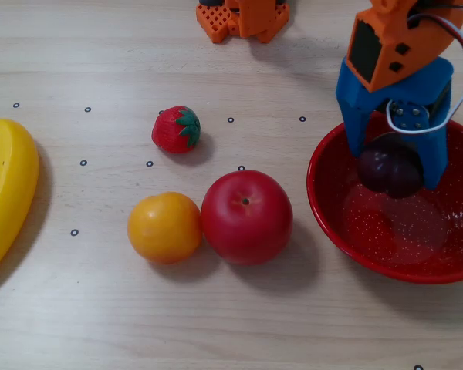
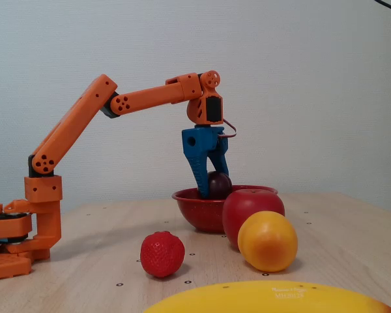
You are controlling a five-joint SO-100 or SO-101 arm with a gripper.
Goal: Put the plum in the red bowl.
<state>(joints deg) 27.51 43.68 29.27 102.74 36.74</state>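
Note:
The dark purple plum (image 1: 390,171) sits between the blue fingers of my gripper (image 1: 393,166), which is shut on it. The gripper points down into the left half of the red speckled bowl (image 1: 386,247) at the right of the table. In the side-on fixed view the plum (image 2: 219,184) hangs at about rim height of the bowl (image 2: 199,214), with the gripper (image 2: 215,190) tips just inside the rim. I cannot tell whether the plum touches the bowl's floor.
A big red apple (image 1: 247,217) and an orange fruit (image 1: 164,227) touch each other just left of the bowl. A strawberry (image 1: 176,129) lies behind them and a banana (image 1: 8,200) at the left edge. The arm's base (image 2: 19,235) stands at the far side.

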